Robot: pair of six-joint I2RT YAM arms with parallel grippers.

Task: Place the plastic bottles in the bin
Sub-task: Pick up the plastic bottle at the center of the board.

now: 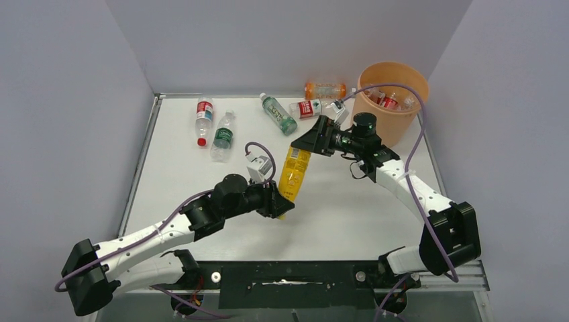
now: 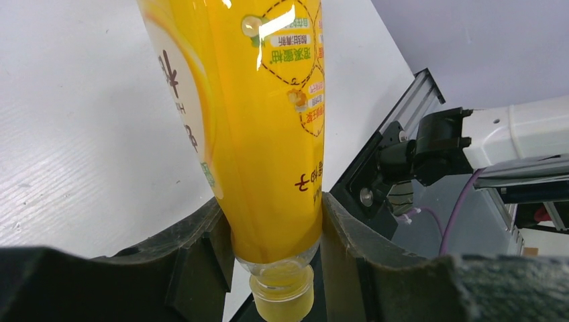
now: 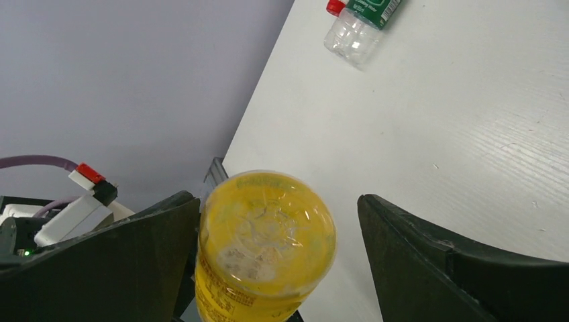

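- White table (image 1: 376,215) is carrying loose bottles (image 1: 280,114) beyond both pincers.
- Left gripper (image 1: 280,202) is clamping the yellow bottle (image 1: 294,171) near its neck.
- Right gripper (image 1: 298,145) is gaping wide around that bottle's base.
- Bin (image 1: 396,124) is sitting just behind the right gripper, holding bottles.

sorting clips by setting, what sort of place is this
Likely a robotics lab test cell: bare grey walls box in a white table, two robot arms are bolted at its near edge, and bottles and a bin are set out.
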